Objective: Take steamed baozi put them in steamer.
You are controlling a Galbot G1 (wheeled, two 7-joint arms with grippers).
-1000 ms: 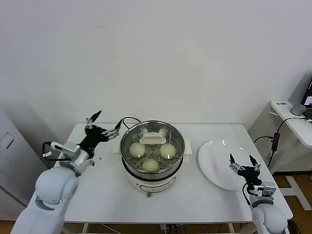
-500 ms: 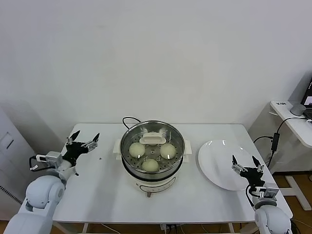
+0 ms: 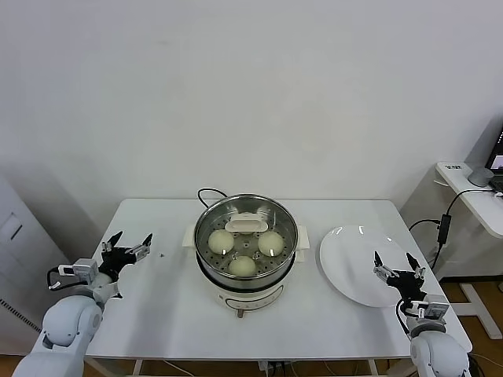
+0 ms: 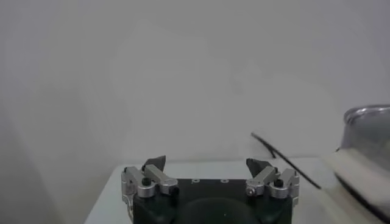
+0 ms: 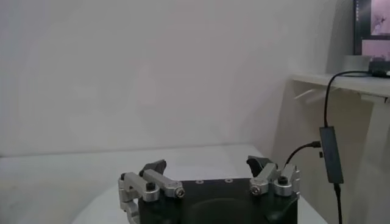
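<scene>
We see three steamed baozi (image 3: 243, 253) sitting on the perforated tray inside the steamer (image 3: 246, 284), at the middle of the white table (image 3: 165, 306), with the glass lid (image 3: 247, 223) seated over them. A fourth bun is not visible to us. Our left gripper (image 3: 128, 248) hangs over the table's left edge, fingers spread and empty; our right gripper (image 3: 398, 269) hovers at the near rim of the white plate (image 3: 346, 263), also spread and empty.

What could go wrong? If either arm swings inward low, we judge it could clip the steamer's side handles or the black power cord (image 3: 205, 193) trailing behind the pot and drag the base. The right gripper sits so close to the plate that a careless move might nudge it off the edge.

The tabletop is plain white against a bare white wall; a desk (image 3: 476, 192) with cables stands off to our right.
</scene>
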